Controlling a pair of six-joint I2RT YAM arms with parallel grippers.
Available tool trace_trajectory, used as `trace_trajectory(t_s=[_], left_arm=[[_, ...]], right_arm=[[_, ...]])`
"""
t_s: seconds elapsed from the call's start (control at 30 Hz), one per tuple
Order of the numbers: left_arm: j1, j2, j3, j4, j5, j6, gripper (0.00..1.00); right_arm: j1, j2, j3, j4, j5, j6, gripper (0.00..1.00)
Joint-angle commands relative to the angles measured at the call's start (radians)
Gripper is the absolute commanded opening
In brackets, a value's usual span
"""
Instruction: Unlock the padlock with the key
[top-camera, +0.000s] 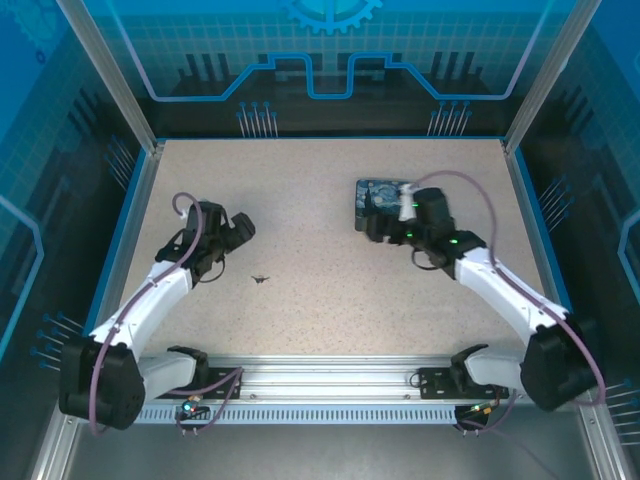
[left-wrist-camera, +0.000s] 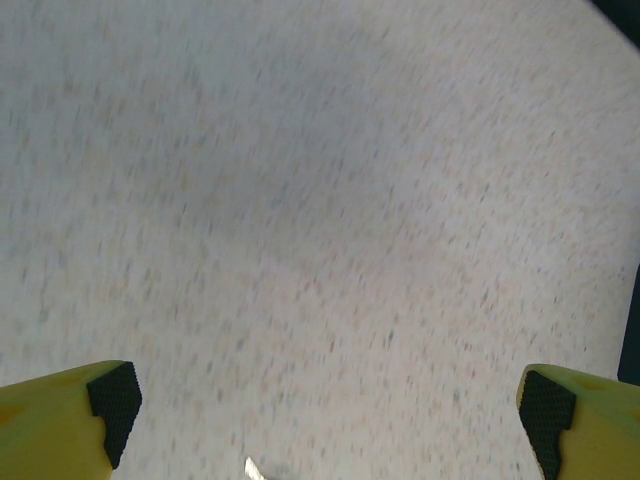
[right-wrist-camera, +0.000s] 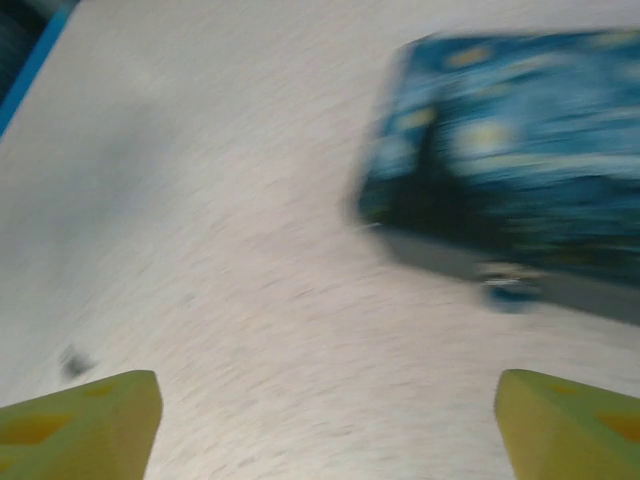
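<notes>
Lying flat on the speckled beige table (top-camera: 330, 300), the key (top-camera: 261, 280) is a tiny dark shape out in the open. It is nearer the left arm (top-camera: 150, 290) than the right arm (top-camera: 500, 285) and touches nothing. In the overhead view the left jaws hover near it, a little farther from the arm bases and slightly to the left. The left wrist view shows them spread wide, with yellow fingertips (left-wrist-camera: 55, 425) and black pads (left-wrist-camera: 115, 405) at opposite bottom corners. Only bare table and a small shiny tip at the bottom edge show between them, and nothing is held. The painted box (top-camera: 372, 195) lies flat toward the far right of the table, its lid printed with a swirling blue-and-yellow night sky. The print is too blurred in the right wrist view to read any lettering. Seen from overhead, the right jaws sit at the box's near edge and partly cover it. The right wrist view shows them wide apart too, yellow fingertips (right-wrist-camera: 80, 425) at the bottom corners and nothing gripped. The padlock (right-wrist-camera: 508, 283) appears there as a small blurred dark lump with a bluish spot, on the table against the box's near side. It is ahead and to the right of the jaws, clear of them. A faint dark smudge (right-wrist-camera: 75, 362) on the table at lower left is too blurred to identify.
</notes>
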Motion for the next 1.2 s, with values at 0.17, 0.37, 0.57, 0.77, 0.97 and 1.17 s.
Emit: trace_trajectory(t_s=[0.17,0.37,0.57,0.77,0.97,1.17], left_arm=[[-0.005,-0.039,0.029,-0.168,-0.031,-0.152,0.99],[0.093,0.061,0.139,-0.165,0.004,-0.117,0.99],[0.255,0.154,0.204,-0.14,0.126,-0.091,0.99],[0.352,0.188,0.205,-0.11,0.226,-0.086,0.99],[0.373,0.191,0.189,-0.089,0.267,-0.086,0.99],[0.381,0.193,0.18,-0.07,0.287,-0.086,0.99]], right_arm=[[0.267,0.383,0.25,-0.056,-0.169,-0.035,0.6],[0.372,0.65,0.5,-0.156,-0.217,-0.109,0.47],[0.449,0.826,0.714,-0.276,-0.189,-0.171,0.45],[0.499,0.964,0.897,-0.376,-0.111,-0.21,0.46],[0.523,1.073,1.021,-0.439,-0.065,-0.228,0.46],[0.523,1.118,1.072,-0.46,-0.033,-0.236,0.46]])
